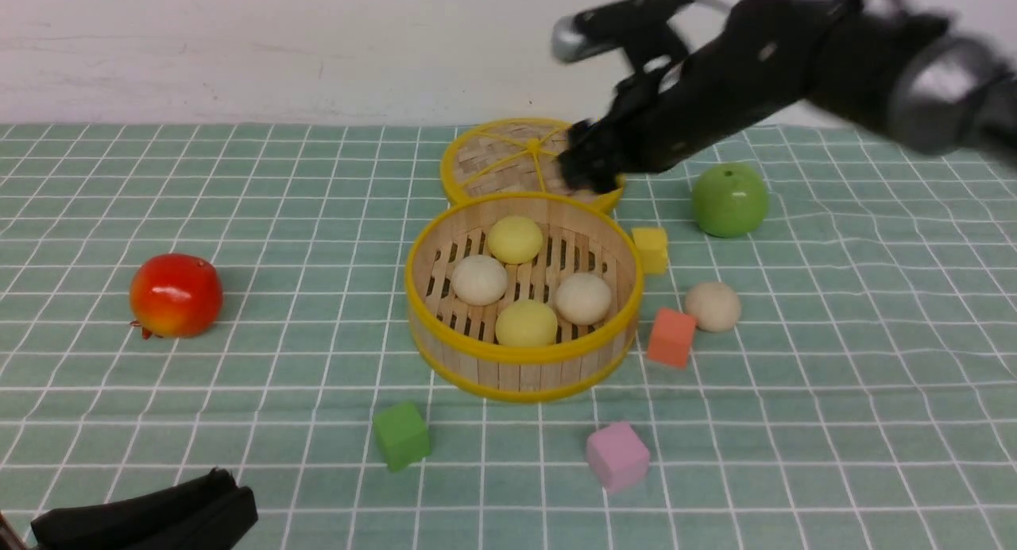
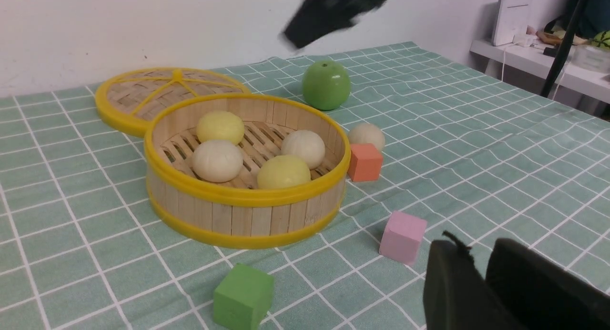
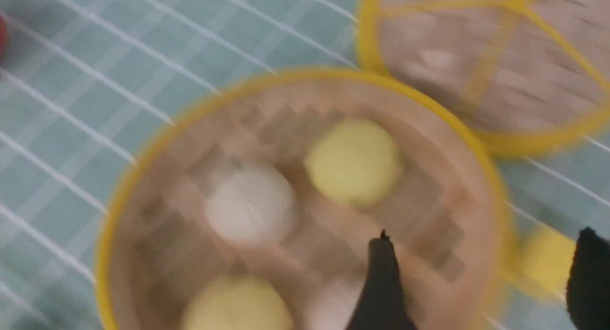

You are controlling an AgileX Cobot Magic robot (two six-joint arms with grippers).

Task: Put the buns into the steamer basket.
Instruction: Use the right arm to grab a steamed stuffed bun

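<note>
Buns: four sat in the basket; the fifth bun lay on the table toward its right edge, just beside an orange cube. It looked light, smooth and perhaps soft, so you would pinch gently across its widest middle. The right tool hung open and empty; you couldn't tell whether the left tool was open or closed.

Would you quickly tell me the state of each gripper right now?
Left gripper: can't tell whether it's open or closed; holding nothing.
Right gripper: open, holding nothing.
</note>
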